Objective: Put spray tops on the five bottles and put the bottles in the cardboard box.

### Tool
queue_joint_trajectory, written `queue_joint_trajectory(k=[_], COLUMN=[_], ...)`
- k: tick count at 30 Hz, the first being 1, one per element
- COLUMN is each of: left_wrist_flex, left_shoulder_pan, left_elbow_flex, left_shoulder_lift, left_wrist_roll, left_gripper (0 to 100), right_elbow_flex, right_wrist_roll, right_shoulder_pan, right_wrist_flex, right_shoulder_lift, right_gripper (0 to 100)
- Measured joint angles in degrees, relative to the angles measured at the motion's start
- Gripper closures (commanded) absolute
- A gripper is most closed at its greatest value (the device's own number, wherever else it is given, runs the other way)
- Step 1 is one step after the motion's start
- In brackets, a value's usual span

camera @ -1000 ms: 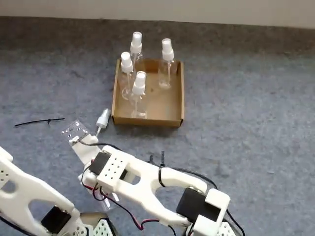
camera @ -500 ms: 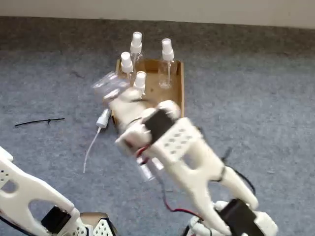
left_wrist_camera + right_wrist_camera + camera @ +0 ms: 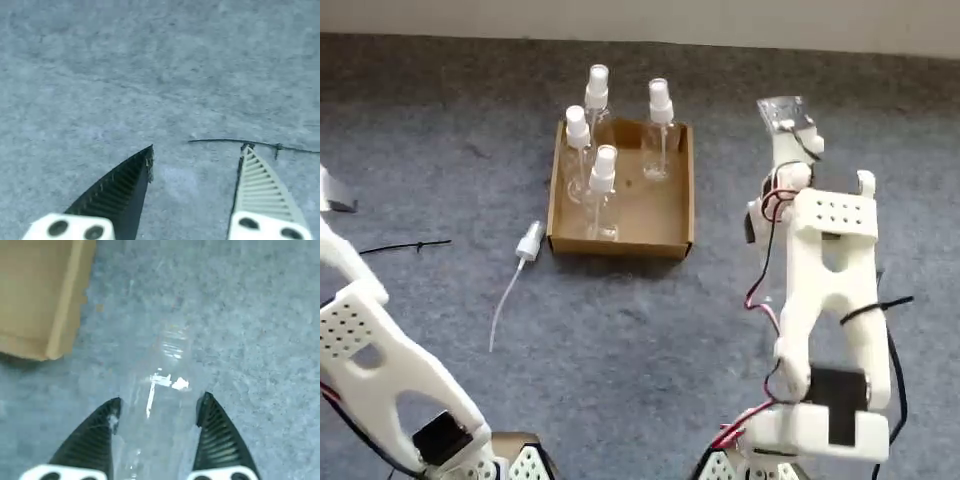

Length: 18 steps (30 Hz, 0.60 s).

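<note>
Right claw (image 3: 159,405) clamped on uncapped bottle (image 3: 783,113), raised right of box (image 3: 672,247), probably presenting neck for capping. Spray top (image 3: 528,243) lies on surface (image 3: 620,340) left of box. Left claw (image 3: 197,150) wide, empty, likely free to fetch it.

Four bottles (image 3: 603,185) are seen in the cardboard box (image 3: 640,215), upper centre. A spray top (image 3: 529,241) is spotted just left of it, a fifth bottle (image 3: 783,115) well right.

soft light covers the grey carpeted table (image 3: 440,130), darker along the far edge. the shallow brown cardboard box (image 3: 650,215) throws only a thin, faint shadow along its near edge. small white glare spots sit on the clear plastic bottle (image 3: 157,405).
</note>
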<state>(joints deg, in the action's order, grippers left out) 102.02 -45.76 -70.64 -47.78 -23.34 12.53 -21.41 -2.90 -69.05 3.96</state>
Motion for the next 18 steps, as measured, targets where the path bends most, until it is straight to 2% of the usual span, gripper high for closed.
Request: queue_joint_trajectory(k=[5,12,15,18], left_wrist_flex=[0.1,-1.0,-6.8,-15.9], left_shoulder_pan=[5.1,16.5,22.1,26.5], left_elbow_flex=[12.6,40.3,53.8,66.5], left_shoulder_lift=[3.7,24.5,33.7,40.8], left_wrist_roll=[0.3,-1.1,-1.8,-1.8], left_gripper=[75,75,75,75], right_elbow_flex=[2.6,2.3,2.3,2.1], right_wrist_roll=[0.0,-1.7,-3.8,-4.4], right_shoulder_pan=[-1.3,-1.6,-1.6,-1.6], right_wrist_flex=[11.5,14.1,14.1,14.3], right_shoulder_lift=[-9.3,-17.1,-18.7,-19.0], right_gripper=[97.5,84.4,82.0,82.0])
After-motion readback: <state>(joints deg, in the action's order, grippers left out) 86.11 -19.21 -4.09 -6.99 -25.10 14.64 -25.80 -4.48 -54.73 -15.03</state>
